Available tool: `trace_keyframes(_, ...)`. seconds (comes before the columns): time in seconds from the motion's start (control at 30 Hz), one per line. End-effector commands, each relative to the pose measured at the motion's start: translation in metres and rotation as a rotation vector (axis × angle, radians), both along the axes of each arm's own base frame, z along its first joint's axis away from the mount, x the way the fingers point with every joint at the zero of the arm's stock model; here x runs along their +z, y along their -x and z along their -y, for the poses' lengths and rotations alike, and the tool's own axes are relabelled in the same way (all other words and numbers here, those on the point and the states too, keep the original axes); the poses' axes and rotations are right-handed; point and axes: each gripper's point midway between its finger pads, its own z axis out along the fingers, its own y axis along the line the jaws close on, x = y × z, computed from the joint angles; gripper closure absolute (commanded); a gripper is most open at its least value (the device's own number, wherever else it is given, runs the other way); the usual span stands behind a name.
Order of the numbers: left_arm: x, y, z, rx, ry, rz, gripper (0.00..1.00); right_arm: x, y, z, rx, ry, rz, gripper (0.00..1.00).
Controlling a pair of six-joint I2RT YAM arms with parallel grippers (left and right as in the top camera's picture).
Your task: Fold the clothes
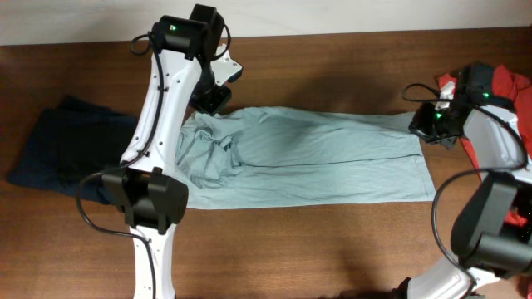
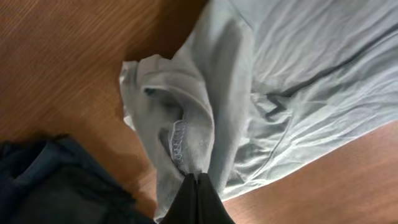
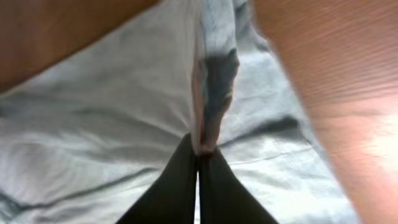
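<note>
Overhead: navy garment left of pants, red garment right.

Even, soft light from above fills the overhead view, which is sharp throughout, with only faint, diffuse shadows on the brown wooden surface and the pale grey-green cloth trousers. Both wrist views are dimmer and softer, blurred at the near bottom edge. In the right wrist view, bright glare washes out the wood at the right.
</note>
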Motion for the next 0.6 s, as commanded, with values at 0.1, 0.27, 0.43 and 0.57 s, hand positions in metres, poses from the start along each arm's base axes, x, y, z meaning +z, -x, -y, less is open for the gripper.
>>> trace_keyframes(0.1, 0.038, -0.001, -0.033, 0.054, -0.004, 0.095, 0.99, 0.007, 0.033, 0.029, -0.042, 0.136, -0.105, 0.96)
trace_keyframes(0.27, 0.043, -0.002, -0.044, 0.083, 0.014, 0.103, 1.0, 0.005, 0.045, 0.03, -0.047, 0.121, -0.151, 0.96)
trace_keyframes(0.43, 0.043, -0.002, -0.044, 0.083, 0.019, 0.101, 0.99, 0.003, 0.057, 0.025, -0.018, 0.11, -0.197, 0.96)
trace_keyframes(0.57, 0.043, -0.001, -0.04, 0.08, 0.041, 0.096, 0.99, 0.003, 0.058, 0.025, -0.017, 0.108, -0.203, 0.96)
